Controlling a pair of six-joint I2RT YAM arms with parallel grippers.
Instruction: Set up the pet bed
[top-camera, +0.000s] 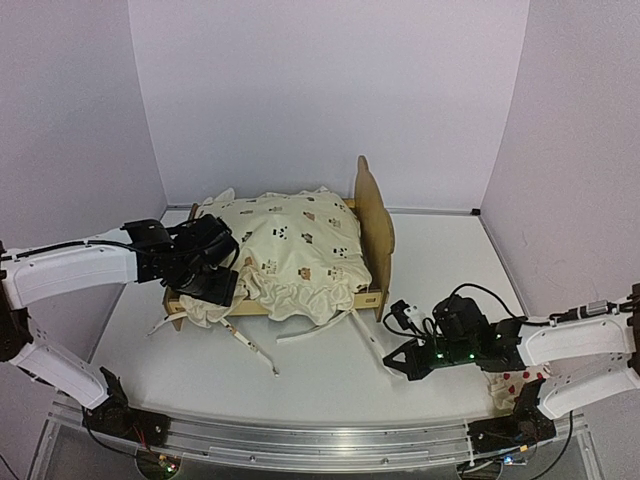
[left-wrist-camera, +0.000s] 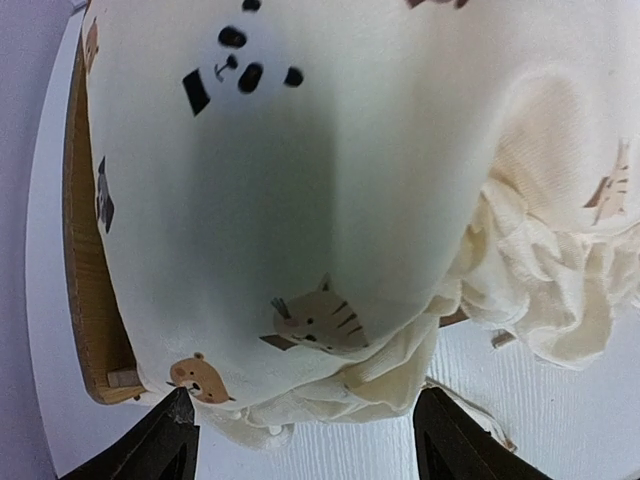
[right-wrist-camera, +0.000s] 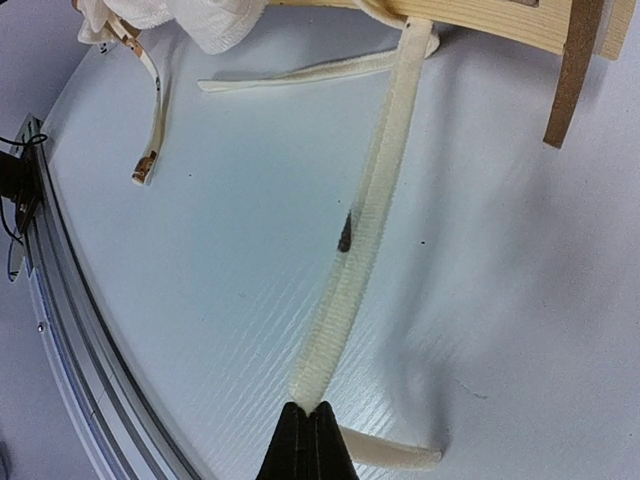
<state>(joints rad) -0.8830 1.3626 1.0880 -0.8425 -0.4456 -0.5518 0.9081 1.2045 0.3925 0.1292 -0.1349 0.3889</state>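
Directly ahead of the left gripper (top-camera: 205, 272): the pet bed (top-camera: 376, 215), flat on the table (top-camera: 330, 390), low end nearest my fingers. Inside the frame: one cream animal-print cushion (left-wrist-camera: 300, 200), and it's bulging over the rails. The slats are hidden under it, so I can't see the base. The ruffled corner spills out over the near edge, just beyond the fingertips.

Left is released. Its jaws are wide, one on each side of that ruffle, and I can't tell if they touch it.

Right gripper (right-wrist-camera: 310, 440) is clenched on a cushion tie (right-wrist-camera: 370, 230). The strap runs from the tips forward to the bed's side rail and sits slightly off the table, with a shadow beneath it. More loose ties trail on the table to the left of it.

Behind the right gripper, under the arm: a white red-dotted pillow (top-camera: 515, 382), outside the bed.
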